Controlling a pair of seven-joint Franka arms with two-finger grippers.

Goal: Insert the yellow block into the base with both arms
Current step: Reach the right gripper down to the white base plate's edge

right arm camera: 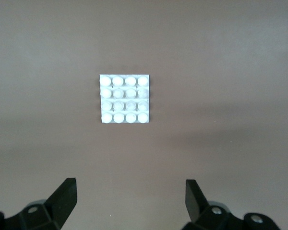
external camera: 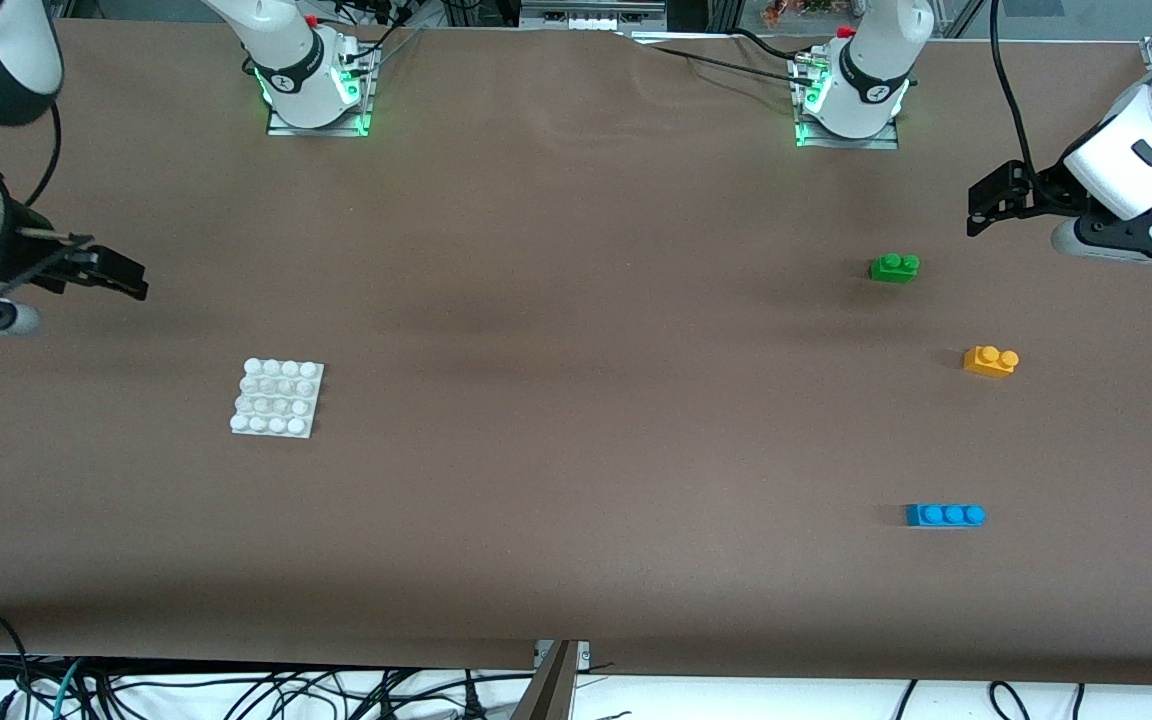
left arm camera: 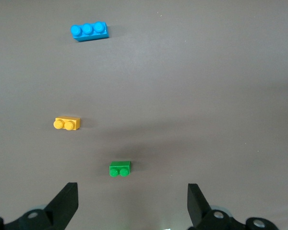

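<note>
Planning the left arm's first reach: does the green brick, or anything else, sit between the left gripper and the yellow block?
Only partly. The green brick lies between the open left gripper and the yellow block, slightly toward the right arm's end; a descent from above looks clear.

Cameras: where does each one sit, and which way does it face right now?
Front view: high across the table, facing both arms' bases; shows the base, the yellow block, left gripper and right gripper.
Left wrist view: on the left arm, looking down past its open fingers at three bricks.
Right wrist view: on the right arm, looking down past its open fingers at the base.
Shared: front and left wrist views both show the yellow block.
</note>
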